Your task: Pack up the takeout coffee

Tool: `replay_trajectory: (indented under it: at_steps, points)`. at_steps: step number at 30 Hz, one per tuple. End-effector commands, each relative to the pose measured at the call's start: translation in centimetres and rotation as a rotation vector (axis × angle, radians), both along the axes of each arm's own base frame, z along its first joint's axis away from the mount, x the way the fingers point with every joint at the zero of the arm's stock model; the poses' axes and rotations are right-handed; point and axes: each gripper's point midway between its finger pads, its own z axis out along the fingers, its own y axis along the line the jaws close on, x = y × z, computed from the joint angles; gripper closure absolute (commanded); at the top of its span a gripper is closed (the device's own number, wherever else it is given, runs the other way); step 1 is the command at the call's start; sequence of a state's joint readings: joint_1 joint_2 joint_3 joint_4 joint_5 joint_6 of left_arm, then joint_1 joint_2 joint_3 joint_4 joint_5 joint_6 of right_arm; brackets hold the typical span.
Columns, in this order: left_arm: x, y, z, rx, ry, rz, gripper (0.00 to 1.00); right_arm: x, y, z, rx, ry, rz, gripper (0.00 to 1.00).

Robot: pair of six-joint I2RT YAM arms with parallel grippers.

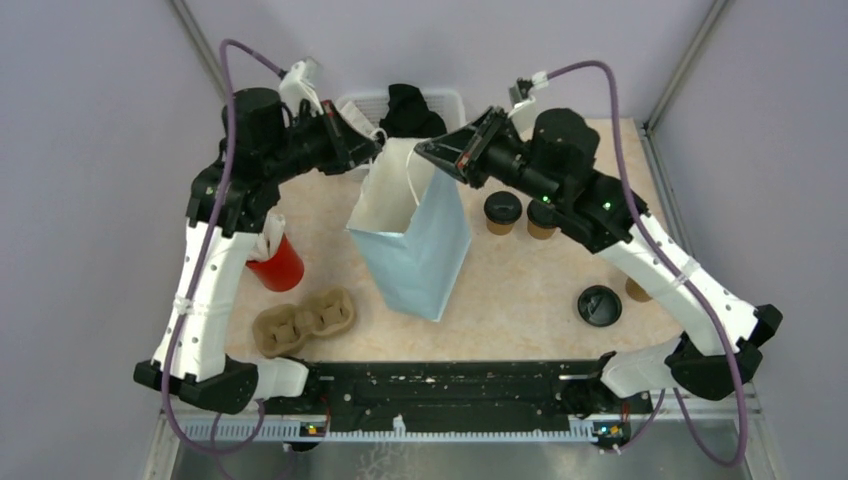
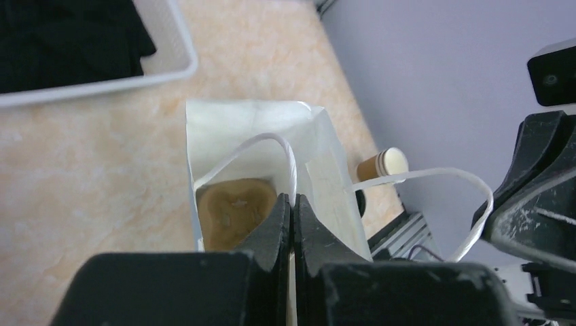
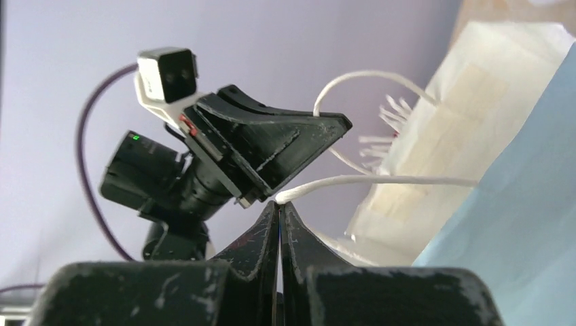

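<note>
Step in hand: judged as spreading the bag mouth by its two handles, ready for a cup; no cup in either claw.
Table (image 1: pixel 520 290): pale marbled top, smooth.
Paper bag (image 1: pixel 415 250): upright mid-table, pale blue outside, white inside, flat creased panels. Thin and light, so best to draw the handles apart evenly and level; a lopsided pull risks tipping it or tearing the glued patches.
Bag floor: brown moulded shape (image 2: pixel 234 210) inside; cannot tell what.
Left gripper (image 2: pixel 292 200): pinched tight on the near handle loop (image 2: pixel 261 136).
Right gripper (image 3: pixel 280 204): pinched tight on the far handle cord (image 3: pixel 380 180), facing the left claw across the mouth.
Cup carrier (image 1: pixel 303 320): rough moulded pulp, near edge, well apart from the bag.
Takeout coffee (image 1: pixel 502 212): on the table just right of the bag, outside it; kraft wall, round black lid.
Second cup (image 1: pixel 541 218): just beside it, partly under the right arm.
Handles: thin white twisted cord, limp until taut; easy to slip, so firm pinch near the loop's middle.
</note>
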State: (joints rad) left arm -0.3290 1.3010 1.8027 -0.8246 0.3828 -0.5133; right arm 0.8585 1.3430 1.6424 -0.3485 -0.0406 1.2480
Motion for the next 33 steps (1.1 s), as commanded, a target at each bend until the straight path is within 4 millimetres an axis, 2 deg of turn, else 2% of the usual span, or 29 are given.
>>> replay_trajectory:
  at_steps: [1, 4, 8, 10, 14, 16, 18, 19, 20, 22, 23, 25, 26, 27, 31, 33]
  points:
    - [-1.9, 0.8, 8.0, -0.124, -0.165, 0.044, 1.0, -1.3, -2.0, 5.9, 0.011, -0.167, 0.029, 1.0]
    - [-2.7, 0.8, 9.8, -0.192, -0.176, 0.049, 1.0, -1.4, -2.5, 6.0, 0.034, -0.148, 0.051, 1.0]
    - [-3.1, 0.6, 10.9, -0.263, -0.182, 0.045, 1.0, -1.0, -2.8, 5.1, 0.036, -0.133, 0.067, 1.0]
    - [-2.9, 0.4, 11.1, -0.272, -0.183, 0.04, 1.0, -0.7, -2.8, 4.3, 0.033, -0.111, 0.08, 1.0]
    - [-2.6, 0.1, 11.2, -0.28, -0.18, 0.027, 1.0, -0.3, -2.8, 4.2, 0.022, -0.11, 0.094, 1.0]
    - [-2.2, 0.0, 10.2, -0.272, -0.157, 0.036, 1.0, 0.0, -2.9, 3.6, 0.011, -0.095, 0.088, 1.0]
    - [-1.7, 0.1, 7.7, -0.246, -0.111, 0.051, 1.0, 0.4, -2.7, 2.3, -0.008, -0.078, 0.09, 1.0]
    - [-1.5, 0.3, 5.6, -0.22, -0.08, 0.068, 1.0, 0.7, -2.5, 0.9, -0.03, -0.07, 0.088, 1.0]
    - [-1.2, 0.7, 2.3, -0.183, -0.029, 0.102, 1.0, 1.1, -2.4, -0.8, -0.057, -0.063, 0.084, 1.0]
    - [-1.3, 2.2, -4.8, -0.112, 0.087, 0.196, 1.0, 2.0, -2.3, -6.4, -0.135, -0.019, 0.074, 1.0]
    - [-1.6, 3.1, -7.7, -0.09, 0.141, 0.241, 1.0, 2.3, -2.2, -9.0, -0.161, -0.009, 0.081, 1.0]
    - [-2.3, 3.3, -10.2, -0.075, 0.16, 0.237, 1.0, 2.6, -2.1, -12.8, -0.214, 0.017, 0.093, 1.0]
    - [-2.4, 3.3, -10.2, -0.079, 0.16, 0.237, 1.0, 2.4, -1.8, -13.2, -0.224, 0.023, 0.121, 1.0]
    - [-2.4, 3.2, -9.2, -0.085, 0.141, 0.226, 1.0, 2.2, -1.3, -12.5, -0.218, 0.004, 0.157, 1.0]
    - [-1.8, 2.2, -0.5, -0.124, -0.02, 0.151, 1.0, 1.5, -1.0, -6.2, -0.22, -0.113, 0.213, 1.0]
    - [-1.5, 2.0, 2.8, -0.143, -0.071, 0.138, 1.0, 0.9, -1.2, -3.1, -0.218, -0.171, 0.231, 1.0]
